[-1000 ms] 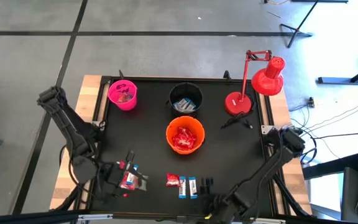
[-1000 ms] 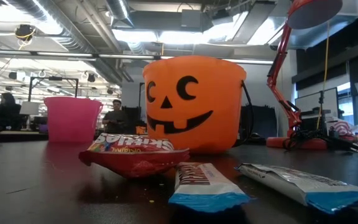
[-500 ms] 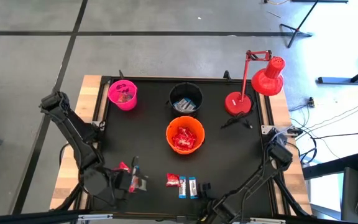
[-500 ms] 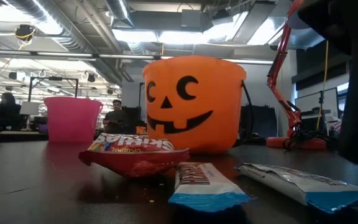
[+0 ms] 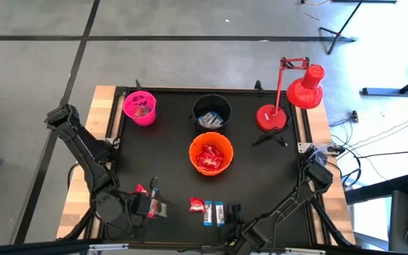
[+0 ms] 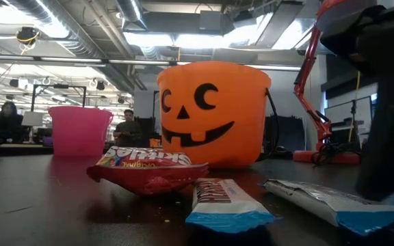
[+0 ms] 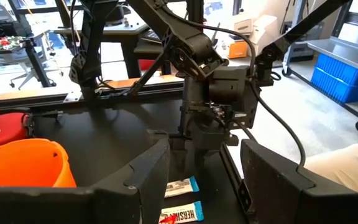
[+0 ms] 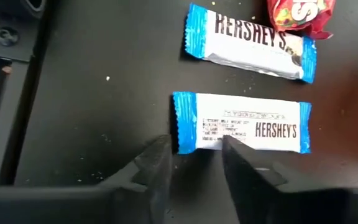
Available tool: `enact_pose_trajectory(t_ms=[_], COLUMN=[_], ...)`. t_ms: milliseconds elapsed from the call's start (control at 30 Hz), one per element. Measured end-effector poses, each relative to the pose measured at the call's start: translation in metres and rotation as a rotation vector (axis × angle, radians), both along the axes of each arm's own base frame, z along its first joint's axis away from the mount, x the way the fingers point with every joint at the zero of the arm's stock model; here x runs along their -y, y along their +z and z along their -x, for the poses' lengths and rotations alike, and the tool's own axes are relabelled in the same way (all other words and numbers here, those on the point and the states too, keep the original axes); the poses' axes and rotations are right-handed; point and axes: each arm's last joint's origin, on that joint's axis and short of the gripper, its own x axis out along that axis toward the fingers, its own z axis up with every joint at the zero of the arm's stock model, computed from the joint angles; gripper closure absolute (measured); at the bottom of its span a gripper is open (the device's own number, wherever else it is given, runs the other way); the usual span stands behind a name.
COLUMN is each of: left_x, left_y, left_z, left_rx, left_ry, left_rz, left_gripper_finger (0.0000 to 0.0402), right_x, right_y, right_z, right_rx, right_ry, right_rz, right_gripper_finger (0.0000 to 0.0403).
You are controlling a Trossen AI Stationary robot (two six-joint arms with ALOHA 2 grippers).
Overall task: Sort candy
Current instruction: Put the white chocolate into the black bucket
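Right tool (image 8: 194,158), fingers apart, straddles the end of one Hershey's bar (image 8: 241,123) on the desk (image 5: 261,170); second Hershey's bar (image 8: 247,45) and Skittles packet (image 8: 297,15) just beside. Left tool (image 5: 154,207), fingers spread, low near the front-left desk edge.

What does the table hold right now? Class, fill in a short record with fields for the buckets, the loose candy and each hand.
buckets: pink, black, orange, each with candy inside
loose candy: red packet beside two Hershey's bars; near bar, far bar
right hand: low at the table's front edge, fingers partly open astride the near bar's end
left hand: open, at the front left, by more candy
lamp: back right
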Motion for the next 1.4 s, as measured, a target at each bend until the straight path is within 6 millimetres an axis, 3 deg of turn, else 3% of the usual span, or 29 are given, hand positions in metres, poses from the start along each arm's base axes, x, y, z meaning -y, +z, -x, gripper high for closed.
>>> enact_pose_trajectory(t_ms=[300, 567, 767, 1033, 1200, 1400], left_x=[-0.001, -0.001, -0.001, -0.001, -0.001, -0.001], left_y=[0.000, 0.000, 0.000, 0.000, 0.000, 0.000], left_z=[0.000, 0.000, 0.000, 0.000, 0.000, 0.000], left_rx=[0.002, 0.001, 0.000, 0.000, 0.000, -0.001], left_ry=[0.022, 0.022, 0.022, 0.023, 0.023, 0.023], left_rz=[0.014, 0.013, 0.012, 0.015, 0.015, 0.014], left_gripper_finger=[0.0215, 0.0215, 0.0215, 0.0215, 0.0215, 0.0215], right_x=[-0.003, -0.002, 0.004, 0.013, 0.021, 0.039], right_y=[0.001, 0.013, 0.057, 0.126, 0.157, 0.181], right_z=[-0.003, -0.003, 0.002, 0.024, 0.036, 0.037], right_rx=[0.023, 0.057, 0.192, 0.434, 0.558, 0.649], right_ry=[0.005, -0.021, -0.052, -0.077, -0.097, -0.146], right_rz=[-0.040, -0.067, -0.081, -0.036, 0.038, 0.134], right_gripper_finger=[0.0393, 0.0400, 0.0401, 0.0402, 0.0402, 0.0402])
